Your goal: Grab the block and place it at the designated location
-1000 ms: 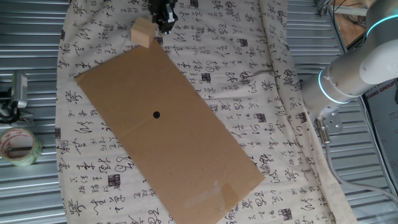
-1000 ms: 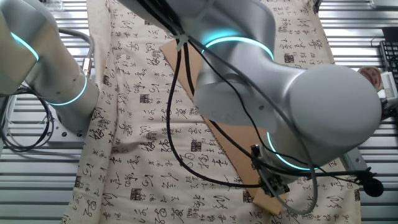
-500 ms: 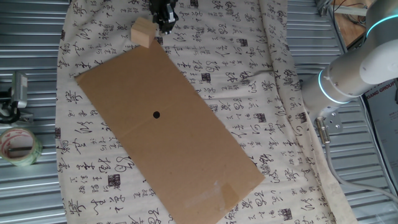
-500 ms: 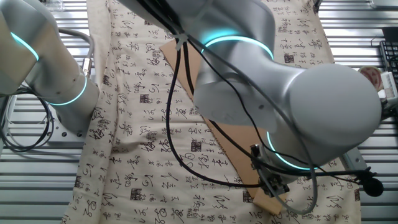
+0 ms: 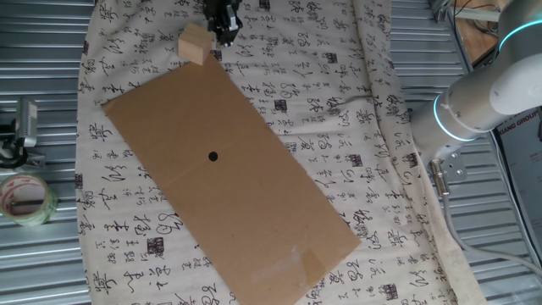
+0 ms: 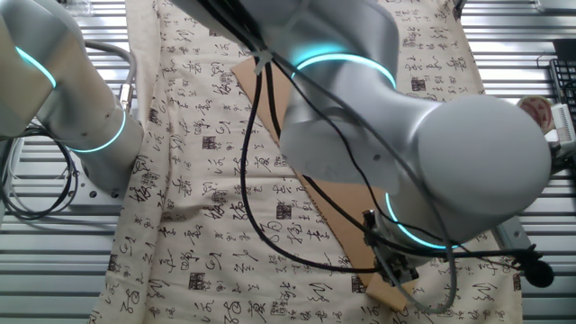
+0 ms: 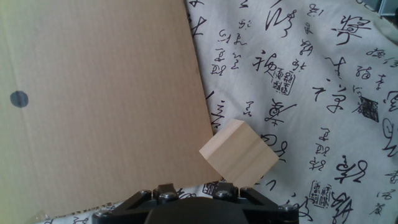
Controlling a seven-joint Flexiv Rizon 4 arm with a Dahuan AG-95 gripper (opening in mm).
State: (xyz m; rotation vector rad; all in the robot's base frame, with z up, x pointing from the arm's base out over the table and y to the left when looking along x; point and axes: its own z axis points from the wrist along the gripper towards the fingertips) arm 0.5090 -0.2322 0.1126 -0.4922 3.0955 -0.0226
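Note:
The block (image 5: 194, 44) is a light tan wooden cube lying on the white calligraphy cloth, just off the far corner of the brown cardboard sheet (image 5: 254, 195). The designated location is a small black dot (image 5: 212, 156) near the sheet's middle. My gripper (image 5: 224, 25) hangs just right of the block, apart from it. In the hand view the block (image 7: 238, 154) lies on the cloth just ahead of my gripper (image 7: 191, 188), slightly right, beside the sheet's edge; the dot (image 7: 18, 99) is far left. The jaws stand apart and empty. In the other fixed view the arm hides part of the block (image 6: 389, 295).
A roll of clear tape (image 5: 24, 199) lies on the metal slats left of the cloth. The robot's base and arm (image 5: 483, 93) stand at the right. A black clamp-like device (image 5: 17, 135) sits at the left edge.

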